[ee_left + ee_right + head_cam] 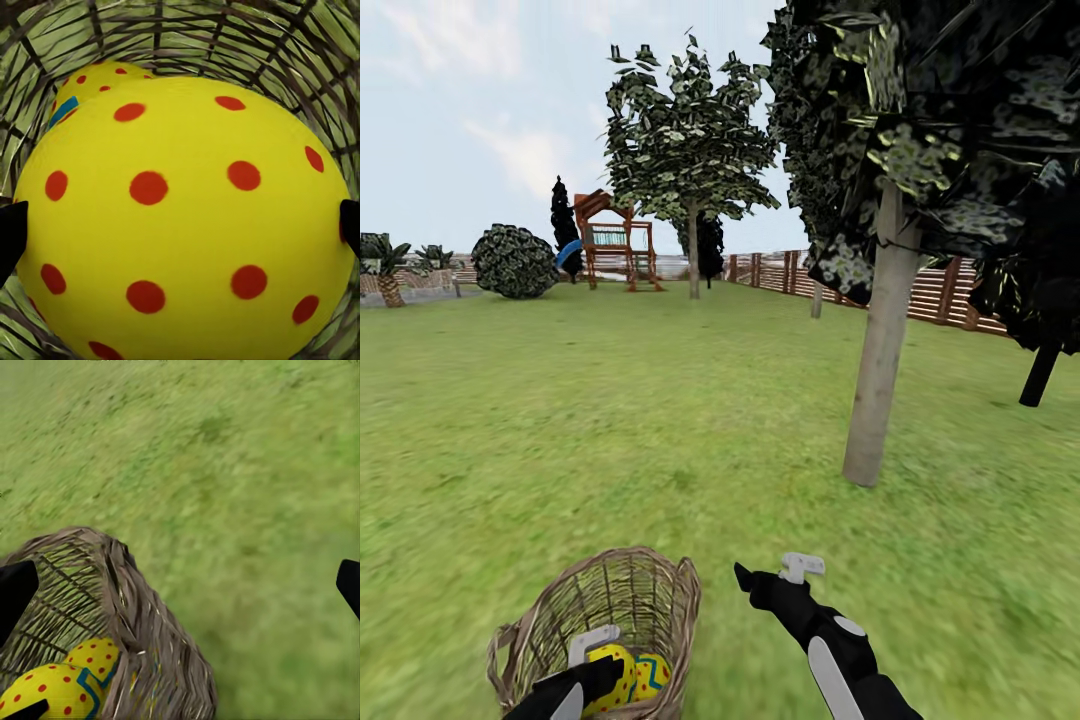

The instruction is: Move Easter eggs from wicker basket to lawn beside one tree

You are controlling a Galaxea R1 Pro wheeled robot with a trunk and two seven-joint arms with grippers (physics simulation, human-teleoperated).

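Fingers of the left gripper (598,672) reach down into the round tan wicker basket (660,580) at the bottom of the head view, beside two yellow eggs with red dots and blue-green zigzags (632,678); from here I cannot tell whether they grip. Just right of the basket, the black-and-white right arm stretches forward low over the mottled green lawn (610,420), its right gripper (772,574) spread wide and empty. Ahead to the right stands a tree with a straight pale grey trunk (880,350) under dark blotched foliage, well apart from the basket. A brown slatted fence (940,292) and a wooden playset (610,240) lie far behind.

From the left wrist, black fingertips (10,234) sit at either side of a large yellow red-dotted egg (184,217), touching its flanks; a second egg (94,86) lies behind it inside the weave.

From the right wrist, dark fingertips (13,592) stand far apart above grass, the basket rim (142,607) and two eggs (64,686) below.
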